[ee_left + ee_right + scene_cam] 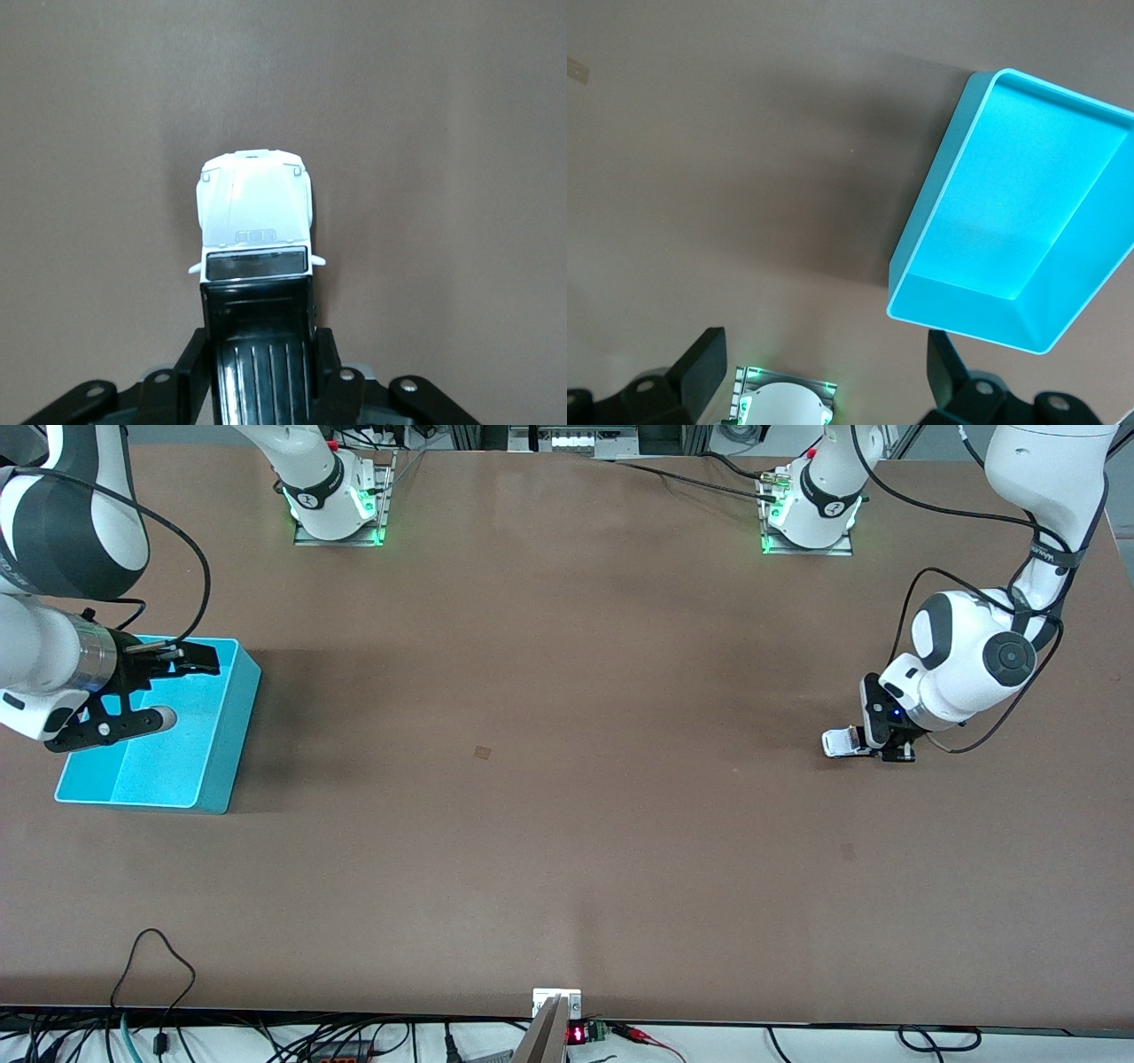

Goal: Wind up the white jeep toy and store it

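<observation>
The white jeep toy [839, 742] sits low at the table surface toward the left arm's end; whether its wheels touch I cannot tell. My left gripper [873, 746] is shut on its black rear section. In the left wrist view the jeep's white hood [255, 208] points away from the gripper [261, 354], and the black fingers [197, 354] press both sides of the dark rear. My right gripper [193, 691] hangs open and empty over the turquoise bin [237, 726]. The right wrist view shows the bin [932, 230] empty beside that gripper [824, 354].
Both arm bases [337, 505] [811, 514] glow green along the table's edge farthest from the front camera. A small dark mark [483, 752] lies mid-table. Cables [159, 957] and a bracket [556, 1005] line the nearest edge. The right arm's base [784, 403] shows between its fingers.
</observation>
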Controlling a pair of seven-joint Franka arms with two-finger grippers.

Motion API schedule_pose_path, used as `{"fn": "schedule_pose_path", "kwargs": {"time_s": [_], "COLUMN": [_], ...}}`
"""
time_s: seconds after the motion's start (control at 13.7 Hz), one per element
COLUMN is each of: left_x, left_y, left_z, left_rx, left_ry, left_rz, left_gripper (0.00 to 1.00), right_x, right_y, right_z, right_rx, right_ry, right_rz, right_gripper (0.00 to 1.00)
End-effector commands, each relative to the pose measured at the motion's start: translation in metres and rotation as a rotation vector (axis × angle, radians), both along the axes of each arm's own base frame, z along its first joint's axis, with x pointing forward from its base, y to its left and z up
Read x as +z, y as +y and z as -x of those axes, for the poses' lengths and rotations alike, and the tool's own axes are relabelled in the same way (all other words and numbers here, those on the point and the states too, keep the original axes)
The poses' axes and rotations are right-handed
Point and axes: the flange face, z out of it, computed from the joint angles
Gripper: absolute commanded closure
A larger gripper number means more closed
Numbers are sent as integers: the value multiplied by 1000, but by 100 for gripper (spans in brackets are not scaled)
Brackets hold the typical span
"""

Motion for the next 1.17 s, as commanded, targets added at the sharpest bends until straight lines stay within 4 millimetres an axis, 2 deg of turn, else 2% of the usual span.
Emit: {"fn": "schedule_pose_path", "kwargs": {"time_s": [0.0,0.44,0.66,1.09], "left_x": [-24,-33,-35,-36], "left_y": [9,24,33,50], "left_z": [0,3,-2,-6], "left_rx": [1,15,-4,-31], "left_ry": [35,49,48,41], "left_rz": [3,0,-17,-23], "left_gripper": [77,77,77,77], "right_x": [4,4,2,1], "right_y": [3,2,-8,-9], "right_z": [3,-1,-1,1], "right_rx": [3,3,-14,-20], "right_ry": [7,-18,-10,1], "right_rz": [10,9,11,6], "right_gripper": [0,0,0,0]}}
